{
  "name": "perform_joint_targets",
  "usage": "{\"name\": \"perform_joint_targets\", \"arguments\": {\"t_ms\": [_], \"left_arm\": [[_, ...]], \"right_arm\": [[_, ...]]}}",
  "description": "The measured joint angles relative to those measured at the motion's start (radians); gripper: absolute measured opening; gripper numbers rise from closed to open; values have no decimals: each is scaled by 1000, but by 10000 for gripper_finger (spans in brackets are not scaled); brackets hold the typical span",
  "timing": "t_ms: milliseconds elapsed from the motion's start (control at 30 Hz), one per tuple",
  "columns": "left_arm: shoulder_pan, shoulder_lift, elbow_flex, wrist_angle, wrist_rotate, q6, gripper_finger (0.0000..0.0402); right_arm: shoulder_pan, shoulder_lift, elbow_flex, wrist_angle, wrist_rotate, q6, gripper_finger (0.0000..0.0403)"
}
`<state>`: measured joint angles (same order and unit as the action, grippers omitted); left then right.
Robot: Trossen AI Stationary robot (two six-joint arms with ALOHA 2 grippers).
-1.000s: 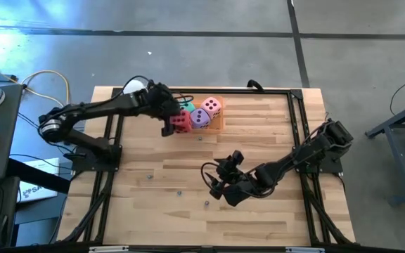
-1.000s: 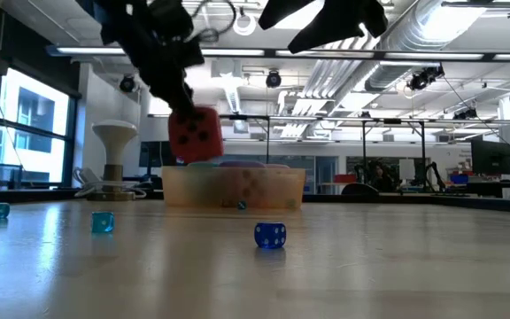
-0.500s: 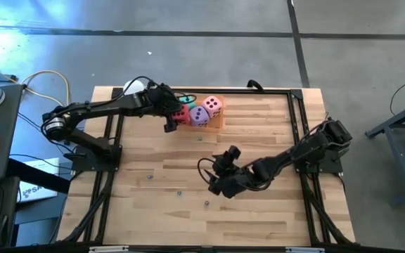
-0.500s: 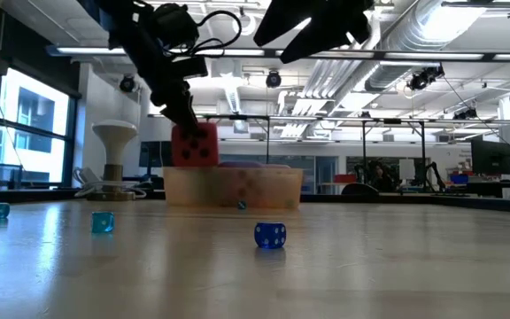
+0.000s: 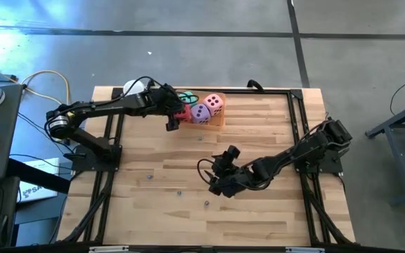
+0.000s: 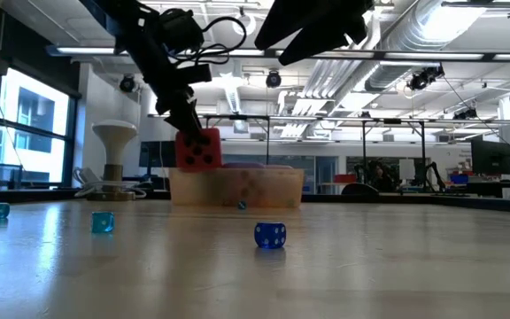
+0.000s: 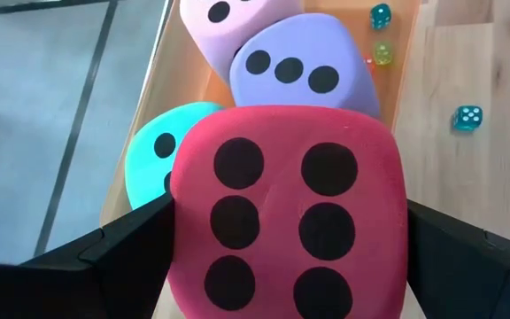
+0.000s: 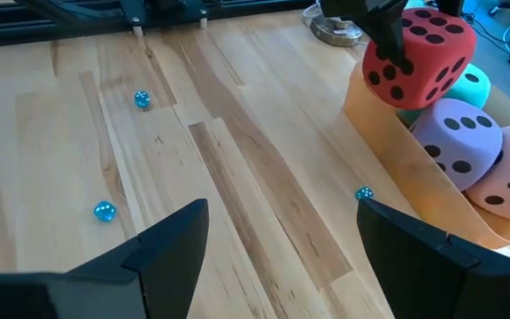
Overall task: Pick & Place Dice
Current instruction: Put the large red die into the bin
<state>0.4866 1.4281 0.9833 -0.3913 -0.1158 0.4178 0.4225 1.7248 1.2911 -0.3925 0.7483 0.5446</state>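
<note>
The pink die (image 5: 214, 104), purple die (image 5: 201, 114) and teal die (image 7: 153, 159) already sit in the tray (image 8: 397, 173) at the worktop's far side. The left claw (image 5: 174, 116) pinches the red die (image 7: 286, 213) over the tray's left end, not yet released. The right claw (image 5: 220, 184) hovers spread and empty nearer the front.

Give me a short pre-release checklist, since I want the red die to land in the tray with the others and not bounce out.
1. Red die gripped between the left gripper fingers: ok.
2. Red die over the orange tray: ok, it hangs at the tray's end, above the rim in the low view.
3. Room in the tray: cannot tell; the teal die, purple die and pink die already fill much of it.
4. Red die low enough to drop gently: ok, close above the rim.
5. Right gripper clear of the tray: ok, open over mid-table.
6. Small blue die beside the tray wall, not under the drop: ok.
</note>
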Motion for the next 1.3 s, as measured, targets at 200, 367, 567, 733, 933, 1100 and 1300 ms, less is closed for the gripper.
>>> {"name": "perform_joint_targets", "arguments": {"t_ms": [200, 367, 567, 733, 933, 1100, 1300], "left_arm": [[-5, 2, -2, -3, 7, -48, 366], [-9, 3, -2, -30, 50, -57, 371], [-11, 3, -2, -99, 54, -45, 372], [-18, 3, -3, -139, 61, 5, 372], [-55, -11, -6, -146, 18, 20, 372], [-93, -50, -8, -169, -23, 126, 372], [-93, -52, -7, -178, -5, 163, 372]], "right_arm": [[0, 0, 0, -4, 0, 0, 282], [0, 0, 0, -7, 0, 0, 282], [0, 0, 0, -12, 0, 0, 282], [0, 0, 0, -12, 0, 0, 282], [0, 0, 0, -15, 0, -1, 282], [-8, 0, 0, -15, 0, -18, 282], [-14, 0, 0, -15, 0, -19, 282]]}}
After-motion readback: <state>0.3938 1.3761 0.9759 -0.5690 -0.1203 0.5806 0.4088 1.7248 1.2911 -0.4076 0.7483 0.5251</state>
